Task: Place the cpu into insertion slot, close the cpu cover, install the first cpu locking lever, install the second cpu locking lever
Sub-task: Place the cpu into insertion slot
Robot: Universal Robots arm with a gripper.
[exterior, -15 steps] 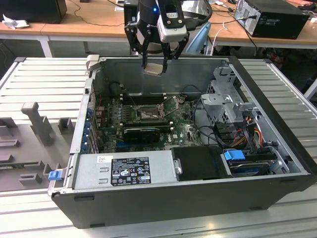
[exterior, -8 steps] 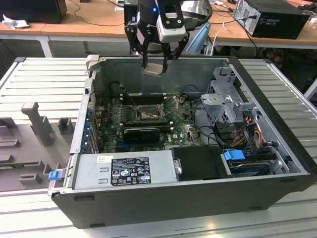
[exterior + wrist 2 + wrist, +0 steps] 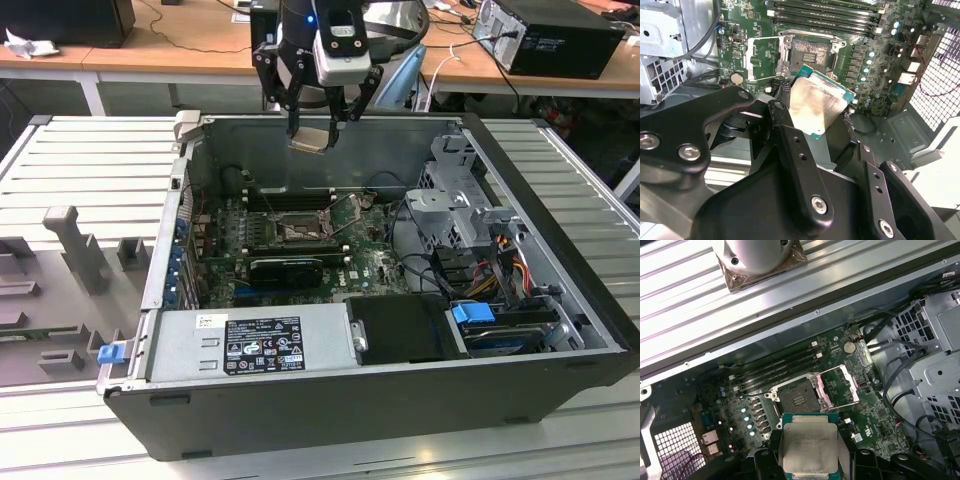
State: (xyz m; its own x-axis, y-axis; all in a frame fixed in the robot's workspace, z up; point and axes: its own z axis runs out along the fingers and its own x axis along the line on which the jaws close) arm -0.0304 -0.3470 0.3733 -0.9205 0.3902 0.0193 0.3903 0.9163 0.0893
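Exterior view, lower frame: open computer case [image 3: 400,410] lying on a slatted desk [image 3: 90,150], with a silver power supply [image 3: 250,345] along its near wall. A black graphics card [image 3: 285,270] sits just behind that. Mid frame: green motherboard [image 3: 370,262] with the insertion slot [image 3: 300,232] near its centre, dark socket with a silver rim and its contacts exposed. The cpu cover [image 3: 837,387] is swung open and stands up beside the slot on its hinge, seen in both wrist views. Long black memory slots [image 3: 290,197] run just past the socket, and a grey drive cage [image 3: 460,190] is toward the exterior view's right. Upper centre of the frame: the pincer [image 3: 315,130] hangs over the case's far wall, jaws narrowed on the cpu [image 3: 310,138], clamping two opposite edges. The first wrist view shows the chip's pale tan-silver face and green border between the black fingers [image 3: 765,460]. The cpu is in the air, well apart from the slot, touching nothing but the pincer. Top of the frame: far desk [image 3: 150,55] with a black box [image 3: 560,35] at upper right.
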